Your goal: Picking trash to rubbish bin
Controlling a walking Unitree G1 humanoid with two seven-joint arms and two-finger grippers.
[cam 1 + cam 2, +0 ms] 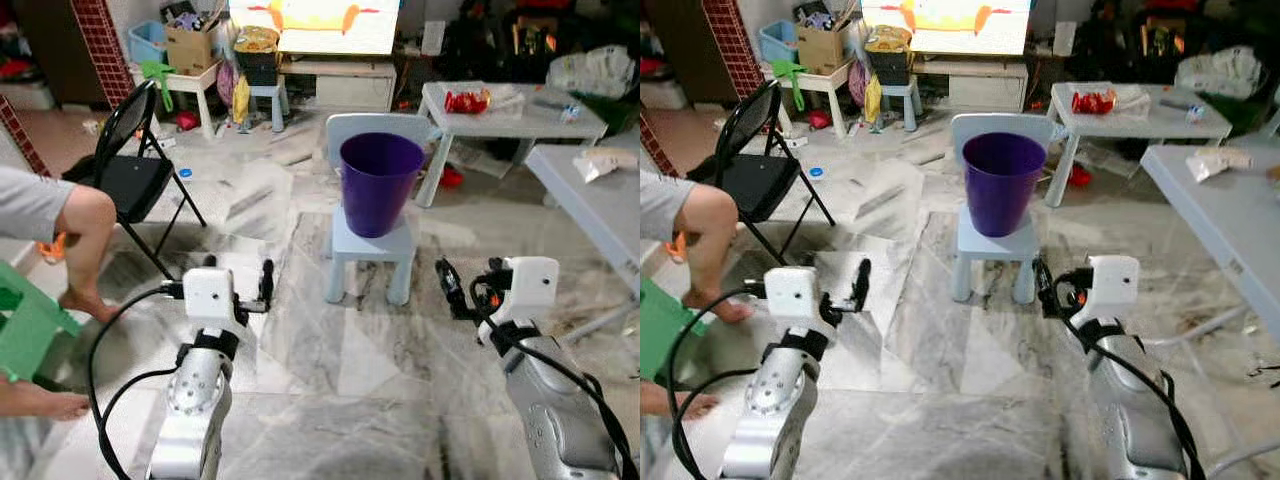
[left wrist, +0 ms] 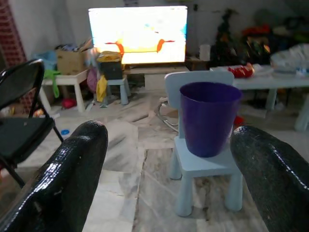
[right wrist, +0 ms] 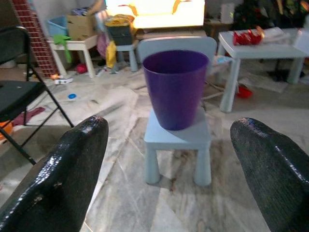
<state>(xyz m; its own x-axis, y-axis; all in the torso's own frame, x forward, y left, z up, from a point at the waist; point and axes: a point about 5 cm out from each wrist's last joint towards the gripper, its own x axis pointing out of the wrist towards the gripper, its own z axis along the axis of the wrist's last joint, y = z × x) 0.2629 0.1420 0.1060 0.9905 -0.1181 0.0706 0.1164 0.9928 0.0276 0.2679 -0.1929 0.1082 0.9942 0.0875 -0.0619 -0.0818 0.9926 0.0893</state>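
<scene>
A purple rubbish bin (image 1: 380,183) stands upright on a small pale blue chair (image 1: 369,248) straight ahead of me. A red wrapper (image 1: 466,100) lies on the low white table (image 1: 525,122) behind it to the right, and crumpled paper (image 1: 598,165) rests on the grey table (image 1: 600,215) at the right. A red scrap (image 1: 451,178) lies on the floor under the white table. My left gripper (image 1: 240,272) and right gripper (image 1: 468,283) are both held up at the near side of the chair, open and empty. In both wrist views the bin (image 2: 209,117) (image 3: 175,88) appears between the spread fingers.
A person sits at the left on a green stool (image 1: 25,322), with a bare leg (image 1: 88,245) stretched toward the floor. A black folding chair (image 1: 132,172) stands behind it. Boxes, small stools and a lit television (image 1: 315,25) line the back wall.
</scene>
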